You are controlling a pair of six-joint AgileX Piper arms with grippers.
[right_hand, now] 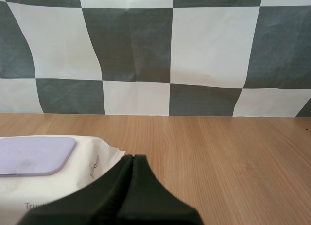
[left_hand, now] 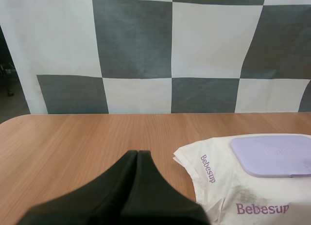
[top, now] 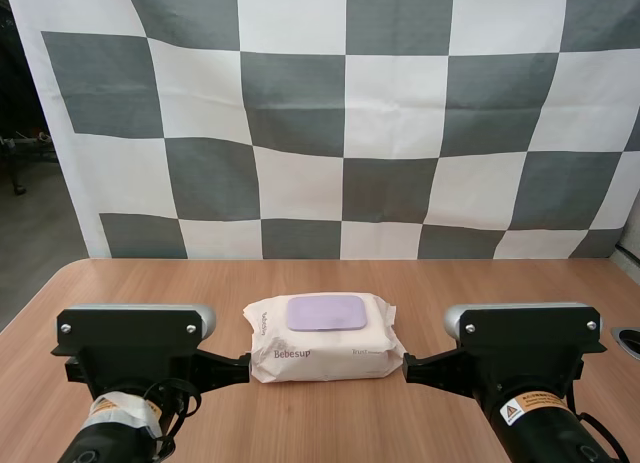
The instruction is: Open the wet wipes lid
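Opening not yet begun: left end effector point(left_hand: 137, 154) and right end effector point(right_hand: 132, 158), both pressed together and empty, flank the wet wipes pack point(top: 325, 355); next, probably catch the closed purple lid point(top: 326, 313) by its edge.

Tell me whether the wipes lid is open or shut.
Shut: the purple lid lies flat on the pack, no edge lifted.

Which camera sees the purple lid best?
The high view: the whole purple lid shows from above, shut flat on the wet wipes pack. Each wrist view catches just part of it, at a low slant.
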